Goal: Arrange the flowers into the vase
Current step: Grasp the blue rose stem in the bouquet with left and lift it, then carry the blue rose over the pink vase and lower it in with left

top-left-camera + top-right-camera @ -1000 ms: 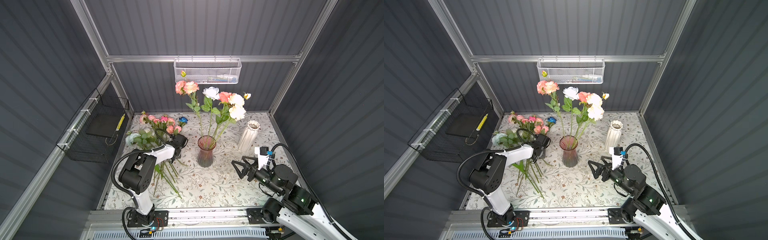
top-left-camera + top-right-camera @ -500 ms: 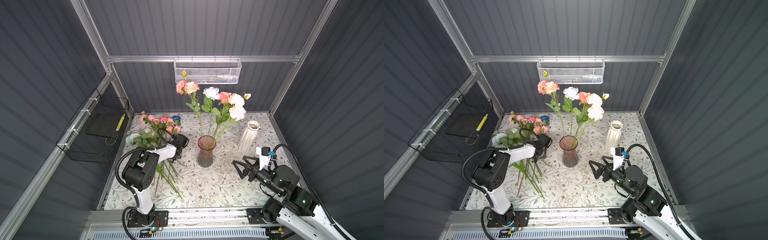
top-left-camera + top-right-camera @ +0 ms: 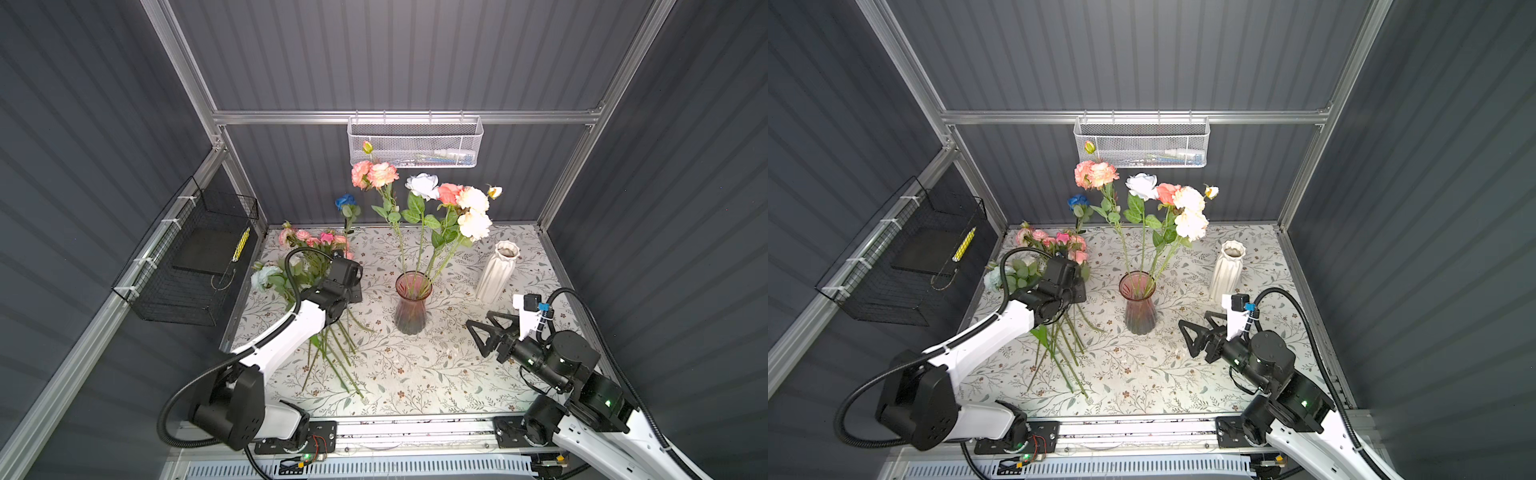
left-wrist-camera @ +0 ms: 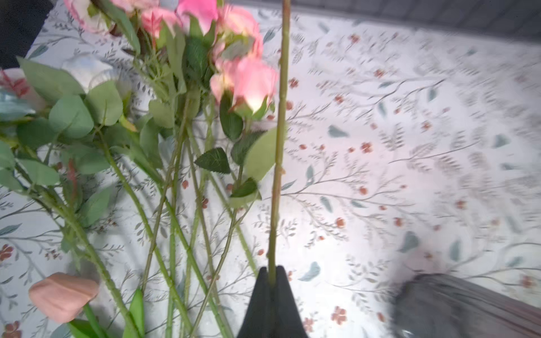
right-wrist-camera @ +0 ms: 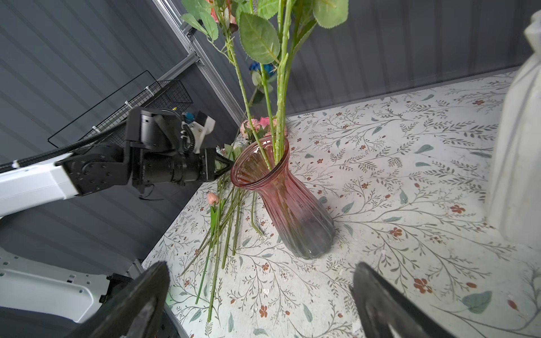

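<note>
Left tool (image 4: 272, 276) clenched on the blue rose (image 3: 345, 201); right tool (image 5: 260, 278) released.
The left tool grips the rose's green stem low down and holds it upright, bloom high above the loose flowers (image 3: 316, 239), which lie heaped on the left side of the counter (image 3: 419, 374). The pink glass vase (image 3: 411, 305) stands mid-counter, to the right of that stem, with several pink, white and cream blooms in it. The right tool hangs with its jaws wide, facing the vase, and a white ribbed vase (image 3: 496, 270) stands nearby.
</note>
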{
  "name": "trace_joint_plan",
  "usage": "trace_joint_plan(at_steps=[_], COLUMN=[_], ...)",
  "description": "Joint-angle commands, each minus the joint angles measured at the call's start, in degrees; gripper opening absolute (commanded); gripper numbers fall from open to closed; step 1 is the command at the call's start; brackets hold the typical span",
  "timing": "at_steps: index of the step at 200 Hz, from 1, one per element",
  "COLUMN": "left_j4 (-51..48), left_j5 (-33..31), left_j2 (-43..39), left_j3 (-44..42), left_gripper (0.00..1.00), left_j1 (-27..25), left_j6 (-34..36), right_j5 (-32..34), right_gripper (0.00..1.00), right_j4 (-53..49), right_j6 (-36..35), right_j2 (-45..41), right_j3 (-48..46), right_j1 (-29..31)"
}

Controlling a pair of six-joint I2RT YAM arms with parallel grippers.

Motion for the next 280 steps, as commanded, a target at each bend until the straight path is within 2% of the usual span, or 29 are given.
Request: trace_joint_plan(at_steps=[1, 63, 105, 139, 171, 187, 226, 280], left_j4=[1.00, 1.85, 10.09, 21.57, 29.11, 32.49, 40.02, 46.28], left_j5=[6.90, 5.00, 11.35, 15.03, 10.19, 9.44, 6.29, 3.45], left_j2=[-5.72, -21.98, -25.77, -21.87, -14.04, -9.61, -2.56, 0.94], left_j3=[-0.19, 1.77, 5.67, 9.74, 15.42, 17.67, 18.04, 13.17], left_gripper=[0.00, 0.00, 0.00, 0.00, 0.00, 0.00, 0.00, 0.00], left_j1=[0.24, 0.15, -0.19, -3.19, -14.23, -16.97, -19.09, -19.13], left_j6=[-3.61, -6.09, -4.67, -2.65, 6.91, 10.00, 16.08, 18.96], right_j5=[0.59, 0.35, 0.76, 0.79, 0.80, 0.79, 0.85, 1.39], right_gripper=[0.99, 0.99, 0.99, 0.99, 0.99, 0.99, 0.99, 0.99], right_j4=[-0.47, -0.34, -0.17, 0.19, 0.31, 0.35, 0.26, -0.58], right_j6=[-0.06, 0.06, -0.53, -0.75, -1.16, -1.19, -1.69, -2.78], right_j2=[-0.45, -0.93, -0.88, 0.02, 0.80, 0.91, 0.26, -0.89], right_j3=[0.72, 1.37, 2.24, 3.33, 4.34, 4.59, 4.79, 5.49], right_j1=[-0.18, -0.13, -0.15, -0.18, -0.14, -0.19, -0.19, -0.27])
